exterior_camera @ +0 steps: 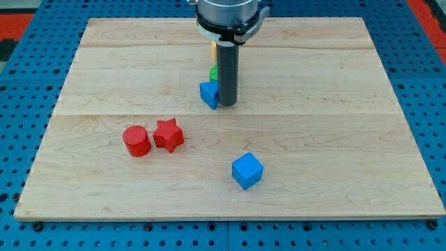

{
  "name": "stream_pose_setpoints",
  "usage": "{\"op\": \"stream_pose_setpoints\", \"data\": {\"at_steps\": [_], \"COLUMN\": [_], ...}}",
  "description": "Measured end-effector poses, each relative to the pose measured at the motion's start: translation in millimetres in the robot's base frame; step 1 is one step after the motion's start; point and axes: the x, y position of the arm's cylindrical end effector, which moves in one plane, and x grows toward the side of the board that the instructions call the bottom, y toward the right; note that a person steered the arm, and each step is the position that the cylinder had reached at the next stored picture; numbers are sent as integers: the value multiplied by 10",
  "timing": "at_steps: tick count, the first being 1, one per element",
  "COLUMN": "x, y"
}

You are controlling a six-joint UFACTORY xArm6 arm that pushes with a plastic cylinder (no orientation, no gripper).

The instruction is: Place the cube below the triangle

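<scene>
Pale wood board (334, 174) (blue pegboard (425, 84) around) carries my tip (228, 104), without jaws, touching the blue triangle (208, 93).

Pale wooden board (334, 174) on blue pegboard (21, 104)

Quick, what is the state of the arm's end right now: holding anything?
My tip: no gripper, holds nothing; it sits at the right side of the blue triangle, apparently touching it, far from the blue cube.
</scene>
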Motion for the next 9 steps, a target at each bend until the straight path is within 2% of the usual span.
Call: {"op": "stream_pose_setpoints", "data": {"at_steps": [1, 2, 3, 4, 5, 6, 7, 8, 9], "x": [463, 1195, 1674, 1598, 995, 646, 783, 771, 783], "y": [602, 903, 821, 257, -52, -128, 205, 245, -243]}}
